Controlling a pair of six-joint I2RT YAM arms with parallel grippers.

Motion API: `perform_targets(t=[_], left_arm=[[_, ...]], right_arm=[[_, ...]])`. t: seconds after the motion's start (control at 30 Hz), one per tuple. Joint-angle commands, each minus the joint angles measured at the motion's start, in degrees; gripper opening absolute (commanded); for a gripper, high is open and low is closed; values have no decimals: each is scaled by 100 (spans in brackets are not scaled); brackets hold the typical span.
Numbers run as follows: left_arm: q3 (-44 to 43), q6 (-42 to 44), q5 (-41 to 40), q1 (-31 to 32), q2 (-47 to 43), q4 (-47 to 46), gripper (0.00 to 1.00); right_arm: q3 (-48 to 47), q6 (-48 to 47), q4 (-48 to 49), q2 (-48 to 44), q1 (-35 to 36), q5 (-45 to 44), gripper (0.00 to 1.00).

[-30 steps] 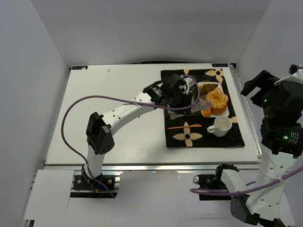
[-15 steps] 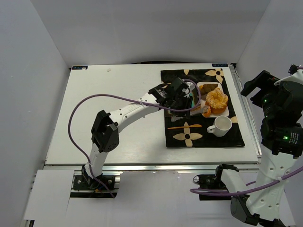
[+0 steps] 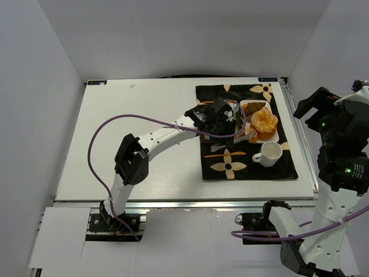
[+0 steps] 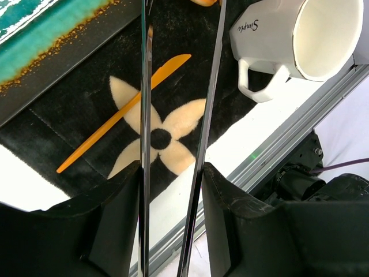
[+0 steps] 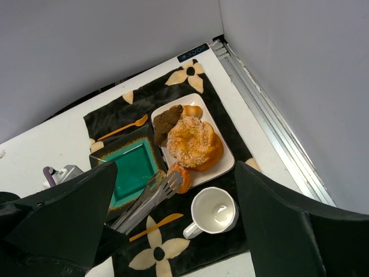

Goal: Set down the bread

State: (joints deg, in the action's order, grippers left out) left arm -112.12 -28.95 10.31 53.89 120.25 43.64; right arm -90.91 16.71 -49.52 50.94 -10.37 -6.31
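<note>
The bread is a small glossy orange-brown roll at the near left corner of the white plate; it also shows in the top view. My left gripper is shut on metal tongs, whose slotted tips lie against the roll's left side. I cannot tell whether they pinch it. In the left wrist view the tongs' arms run between my fingers, and an orange sliver of the bread shows at the top edge. My right gripper is open and empty, high at the right.
The white plate also holds a large swirled pastry, a dark brown piece and a small pale roll. A teal square plate, white mug, orange knife and orange fork lie on the black flowered mat.
My left arm has moved down, lowering the tongs' tips beside the bread. The right arm has not moved.
</note>
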Motion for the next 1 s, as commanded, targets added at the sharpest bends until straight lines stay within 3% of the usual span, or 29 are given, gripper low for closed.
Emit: perform_targets(t=[0.0, 0.2, 0.27, 0.43, 0.8, 0.97], left_arm=[[14, -76, 147, 43, -116, -206, 54], [14, -76, 200, 43, -115, -207, 48], [14, -76, 209, 43, -150, -189, 38], [14, -84, 130, 43, -335, -119, 26], [-311, -102, -195, 43, -809, 162, 25], [-22, -119, -476, 34, -1152, 198, 25]], right_arm=[[56, -98, 144, -49, 9, -64, 89], [65, -98, 153, -58, 17, -73, 89], [74, -98, 153, -58, 17, -81, 89], [117, -71, 179, -84, 9, -81, 89], [153, -19, 214, -119, 17, -20, 89], [197, 43, 241, -128, 17, 15, 89]])
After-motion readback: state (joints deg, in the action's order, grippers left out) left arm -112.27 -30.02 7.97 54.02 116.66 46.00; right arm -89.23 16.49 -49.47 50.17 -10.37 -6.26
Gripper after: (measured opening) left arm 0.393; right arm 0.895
